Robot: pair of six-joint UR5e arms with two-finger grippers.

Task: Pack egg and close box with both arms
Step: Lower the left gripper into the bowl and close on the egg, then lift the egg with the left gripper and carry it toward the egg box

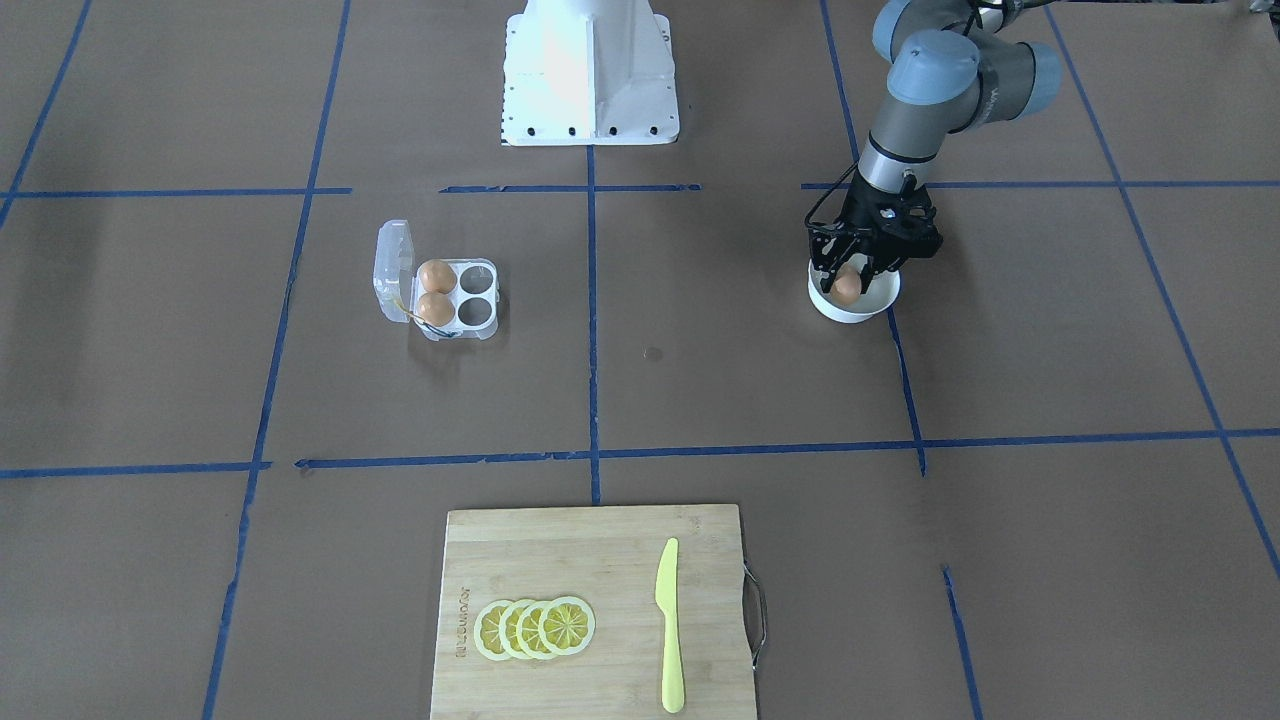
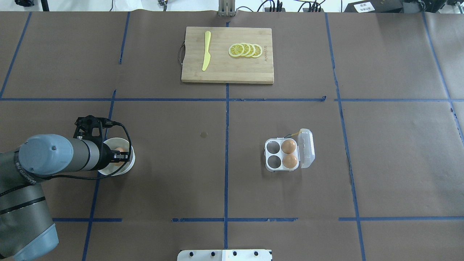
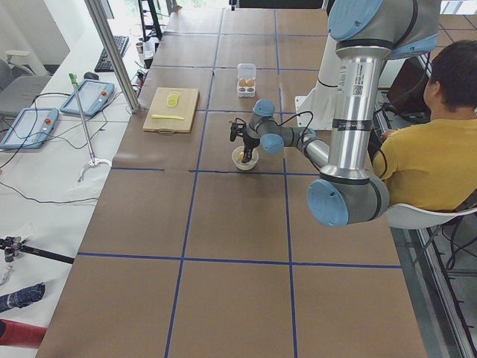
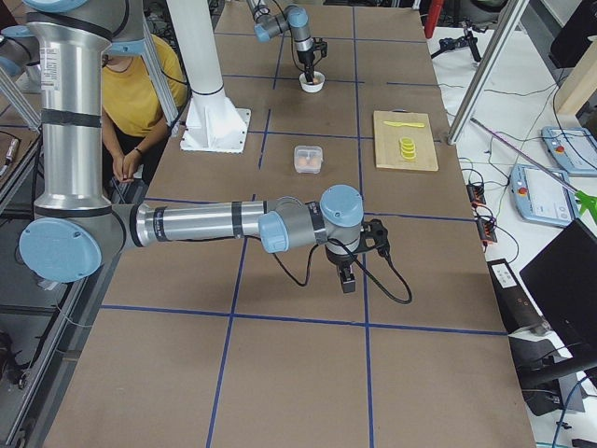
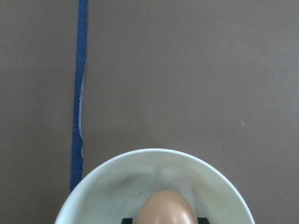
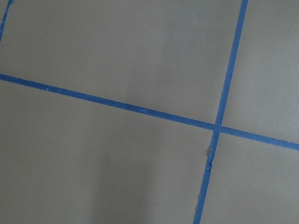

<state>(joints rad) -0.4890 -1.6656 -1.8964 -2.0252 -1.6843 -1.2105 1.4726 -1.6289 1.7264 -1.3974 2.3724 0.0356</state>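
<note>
The clear box lies open on the table, its lid standing up at one side; it also shows in the overhead view. Two tan eggs fill the cups by the hinge; the other two cups are empty. My left gripper reaches down into a round white bowl. Its fingers press on both sides of a third egg, which sits in the bowl. My right gripper hangs well up over bare table far from the box. I cannot tell whether it is open or shut.
A wooden cutting board with a yellow knife and lemon slices lies at the table's operator side. The white pedestal stands at the robot's side. A person in yellow sits beside the table.
</note>
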